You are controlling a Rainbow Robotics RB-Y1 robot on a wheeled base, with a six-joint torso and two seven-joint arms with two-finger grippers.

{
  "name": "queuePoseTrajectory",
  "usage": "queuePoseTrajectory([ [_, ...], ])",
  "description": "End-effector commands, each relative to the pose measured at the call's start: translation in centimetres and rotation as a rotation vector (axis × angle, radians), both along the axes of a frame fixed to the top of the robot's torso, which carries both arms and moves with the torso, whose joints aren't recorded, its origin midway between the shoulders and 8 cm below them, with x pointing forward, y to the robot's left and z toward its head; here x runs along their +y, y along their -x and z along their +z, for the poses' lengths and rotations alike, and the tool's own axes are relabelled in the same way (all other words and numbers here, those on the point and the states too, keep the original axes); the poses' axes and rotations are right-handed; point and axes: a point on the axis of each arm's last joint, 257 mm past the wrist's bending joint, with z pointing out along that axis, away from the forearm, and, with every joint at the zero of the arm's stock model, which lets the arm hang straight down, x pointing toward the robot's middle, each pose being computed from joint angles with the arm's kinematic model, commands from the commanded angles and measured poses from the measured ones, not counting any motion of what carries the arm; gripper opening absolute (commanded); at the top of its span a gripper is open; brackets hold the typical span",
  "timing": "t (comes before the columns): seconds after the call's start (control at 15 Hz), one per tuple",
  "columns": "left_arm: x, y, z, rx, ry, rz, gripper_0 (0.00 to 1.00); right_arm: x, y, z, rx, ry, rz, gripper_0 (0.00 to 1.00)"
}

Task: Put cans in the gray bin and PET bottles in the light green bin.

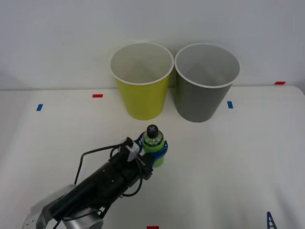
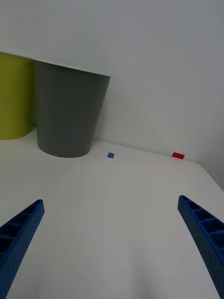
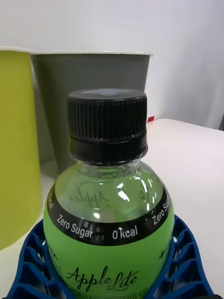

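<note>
At the table's (image 1: pixel 267 157) far edge stand the light green bin (image 1: pixel 141 81), left, and the gray bin (image 1: pixel 207 82), right. Near of the green bin, the left gripper (image 1: pixel 153 153) is clamped around the upright PET bottle (image 1: pixel 154 144). Lift high enough to clear the white rim, then release over the opening. The right gripper (image 2: pixel 112 243), near right, hangs apart, empty.

light green bin (image 1: pixel 142 83) left of gray bin (image 1: pixel 206 86); PET bottle (image 1: pixel 153 145) before them
</note>
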Motion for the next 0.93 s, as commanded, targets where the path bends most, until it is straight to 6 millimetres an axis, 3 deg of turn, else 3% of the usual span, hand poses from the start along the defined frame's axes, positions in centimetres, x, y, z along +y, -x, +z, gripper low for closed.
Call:
queuePoseTrajectory([
  [0.07,2.8,-0.3,1.5,0.069,-0.071,0.040,0.00,0.0,0.0,0.0,0.000,0.000,0.000,1.00],
  [0.47,12.0,1.7,8.5,0.154,-0.190,0.212,0.00,0.0,0.0,0.0,0.000,0.000,0.000,1.00],
  [0.73,15.4,0.8,13.0,0.120,-0.149,0.296,0.00,0.0,0.0,0.0,0.000,0.000,0.000,1.00],
  [0.93,16.3,1.1,16.3,0.157,-0.064,0.300,0.00,0.0,0.0,0.0,0.000,0.000,0.000,1.00],
])
